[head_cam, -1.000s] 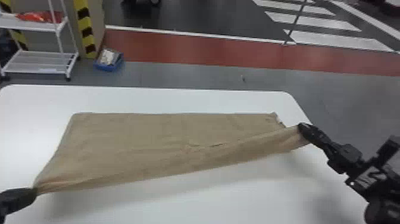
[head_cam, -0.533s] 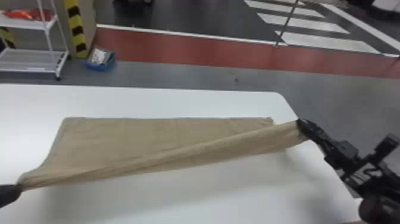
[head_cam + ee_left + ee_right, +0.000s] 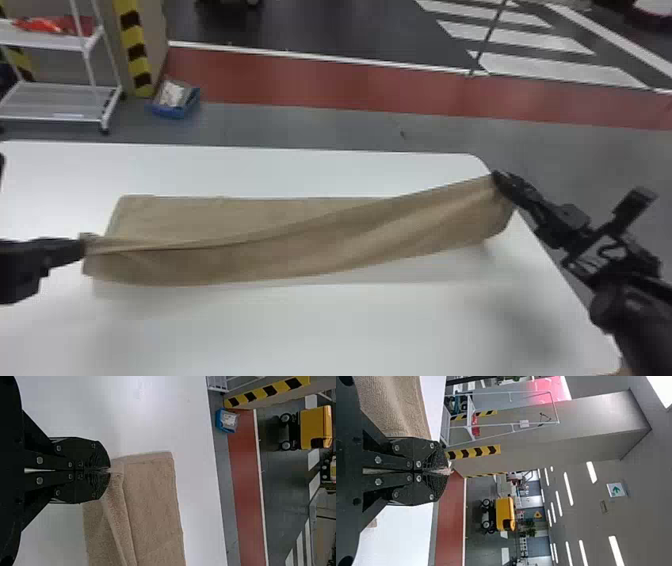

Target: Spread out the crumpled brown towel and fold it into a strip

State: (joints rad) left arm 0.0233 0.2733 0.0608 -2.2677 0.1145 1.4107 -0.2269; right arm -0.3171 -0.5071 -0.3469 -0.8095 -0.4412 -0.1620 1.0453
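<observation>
- Around the clock's middle in the head view lies the brown towel (image 3: 280,250), with its long side running roughly from nine o'clock to between two and three. The left gripper (image 3: 83,245) pinches it at nine o'clock. The right gripper (image 3: 495,176) pinches it between two and three. The flat part rests on the white table (image 3: 325,330) toward twelve, and the pulled-up part sags on the six o'clock side. I think the next move is to take the pulled-up edge to twelve and lay it along the far edge. The right gripper looks nearer to that edge, so the left may need to catch up, or the fold could come out crooked.

- In the left wrist view, the fingers (image 3: 95,455) are clamped on a small pinch of towel. This close look shows a puffy ridge running away from the pinch, with flat cloth beside it. The head view makes the whole slant easier to see.

- In the right wrist view, the fingers are squeezed on a tiny bit of towel right at their tips, and more cloth hangs next to them.
</observation>
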